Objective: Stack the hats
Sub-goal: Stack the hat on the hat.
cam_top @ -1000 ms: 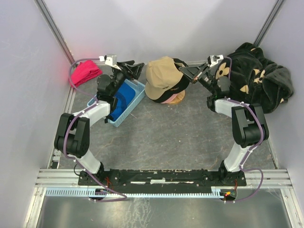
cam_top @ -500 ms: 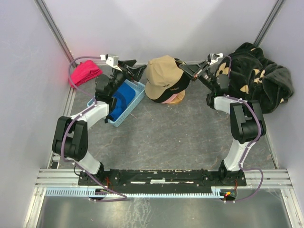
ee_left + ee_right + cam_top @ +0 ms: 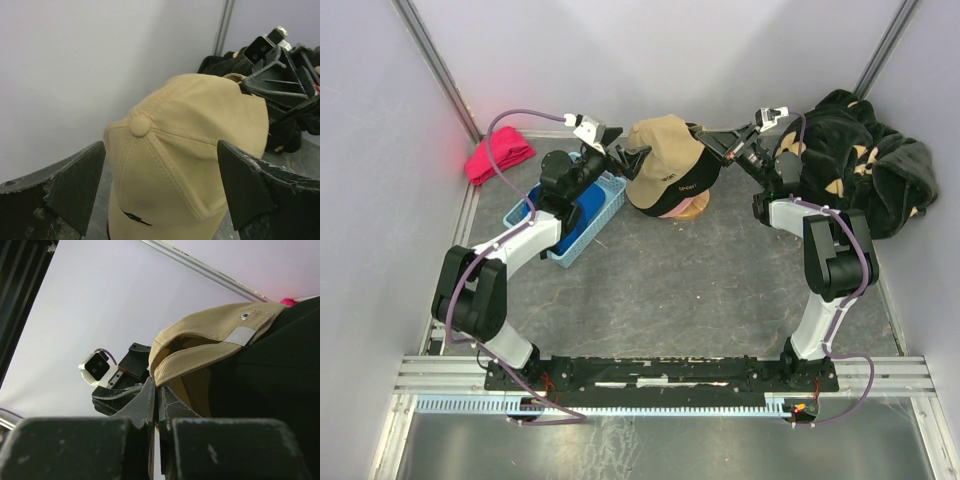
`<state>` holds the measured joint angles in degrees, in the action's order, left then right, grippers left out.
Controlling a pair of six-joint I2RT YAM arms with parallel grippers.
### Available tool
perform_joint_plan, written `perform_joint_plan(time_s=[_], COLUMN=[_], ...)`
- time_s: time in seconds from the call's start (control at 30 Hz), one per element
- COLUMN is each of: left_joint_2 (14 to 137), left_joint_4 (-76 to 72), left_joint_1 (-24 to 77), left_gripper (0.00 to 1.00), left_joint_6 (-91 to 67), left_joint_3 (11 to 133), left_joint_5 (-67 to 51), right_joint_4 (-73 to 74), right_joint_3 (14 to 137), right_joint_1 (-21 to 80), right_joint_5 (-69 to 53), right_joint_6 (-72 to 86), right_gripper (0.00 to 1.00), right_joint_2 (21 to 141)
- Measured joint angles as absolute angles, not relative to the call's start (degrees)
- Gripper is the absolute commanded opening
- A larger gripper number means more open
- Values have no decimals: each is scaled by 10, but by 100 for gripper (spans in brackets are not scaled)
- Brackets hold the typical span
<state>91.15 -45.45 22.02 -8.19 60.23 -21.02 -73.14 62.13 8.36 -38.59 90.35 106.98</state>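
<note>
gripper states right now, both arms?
Left gripper: open, at the tan cap, holding nothing.
Right gripper: shut on the tan cap's rear edge.

The tan cap [image 3: 175, 165] is matt woven cloth (stitched seams); the black fabric [image 3: 880, 170] plush; the basket [image 3: 612, 198] plastic.

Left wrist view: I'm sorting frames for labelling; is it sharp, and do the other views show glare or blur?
Left wrist: tan cap sharp, evenly lit, stitching clear; left gripper dark in the corners. Right wrist: backlit by the pale wall, right gripper near-black and soft. Top external: sharp, pink glow on the side wall by the red cloth.
</note>
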Motion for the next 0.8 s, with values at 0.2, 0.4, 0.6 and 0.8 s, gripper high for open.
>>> perform_joint_plan(time_s=[0.2,0.4,0.6,0.8], left_joint_2=[914,929,945,951], left_joint_4=[-448,-437,-423,-421], left_joint_1=[221,221,221,221], left_gripper=[99,94,81,79], left_joint_6=[-55,-37,-30,-27], left_joint_3=[613,634,655,661], left_joint_5=[-169,-160,-164,-166], right_joint_4=[-731,-731,-730,-730], right_joint_3=[621,622,622,622], right_joint_1=[84,84,83,82], right_joint_5=[-386,-386,-386,-387], right_joint_6=[903,902,902,902], right_gripper=[2,3,3,3], right_joint_2=[1070,1078,1086,1087])
